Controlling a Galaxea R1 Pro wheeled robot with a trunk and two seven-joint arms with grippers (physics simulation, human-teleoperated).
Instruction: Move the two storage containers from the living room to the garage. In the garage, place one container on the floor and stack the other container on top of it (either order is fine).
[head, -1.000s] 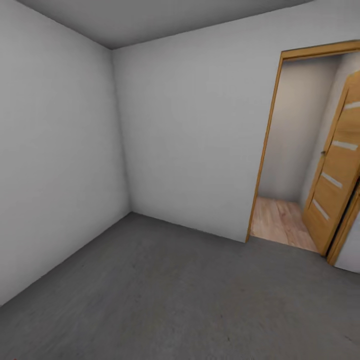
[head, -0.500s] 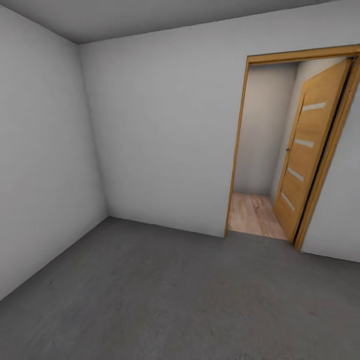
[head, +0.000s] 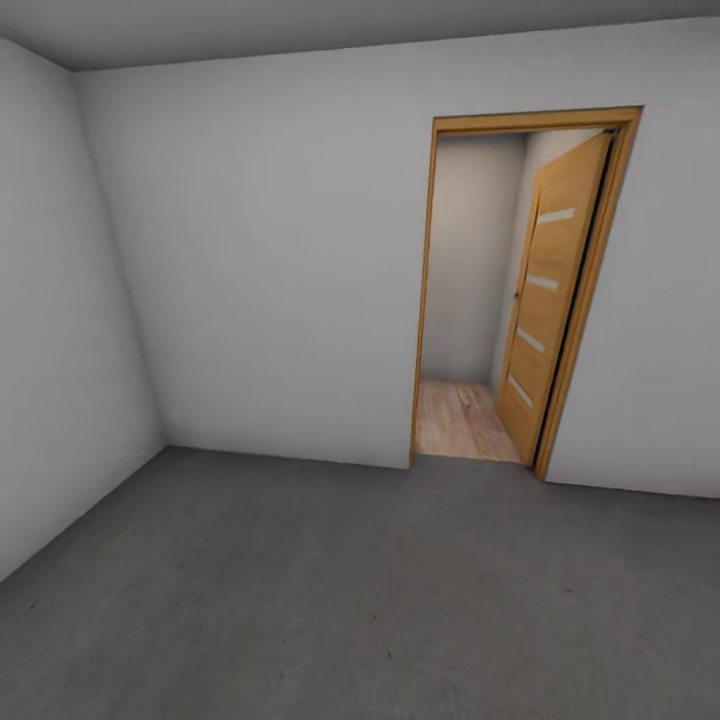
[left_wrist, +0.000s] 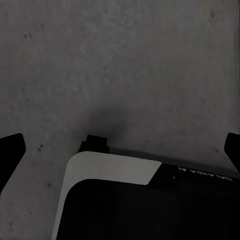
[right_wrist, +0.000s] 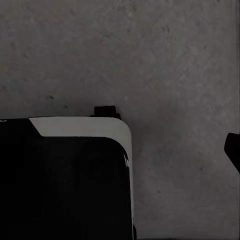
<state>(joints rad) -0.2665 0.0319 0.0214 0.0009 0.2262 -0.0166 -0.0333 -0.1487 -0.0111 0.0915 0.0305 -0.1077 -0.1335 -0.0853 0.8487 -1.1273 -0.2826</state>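
Observation:
I am in the garage, over its dark grey speckled concrete floor, facing plain white walls. The two orange-red storage containers are out of view. In the left wrist view my left gripper hangs open above the concrete, with black fingertips at both edges and nothing between them. In the right wrist view, one fingertip of my right gripper stands far out at the edge over bare concrete, holding nothing.
A wood-framed doorway opens in the far wall, its slatted wooden door swung inward. Light wood-plank floor lies beyond it. A room corner is at the far left. My white-and-black base shows below each wrist.
The whole head view has swung: the doorway went from the right edge toward the middle and the left corner slid left. That is camera motion; nothing in the room moved.

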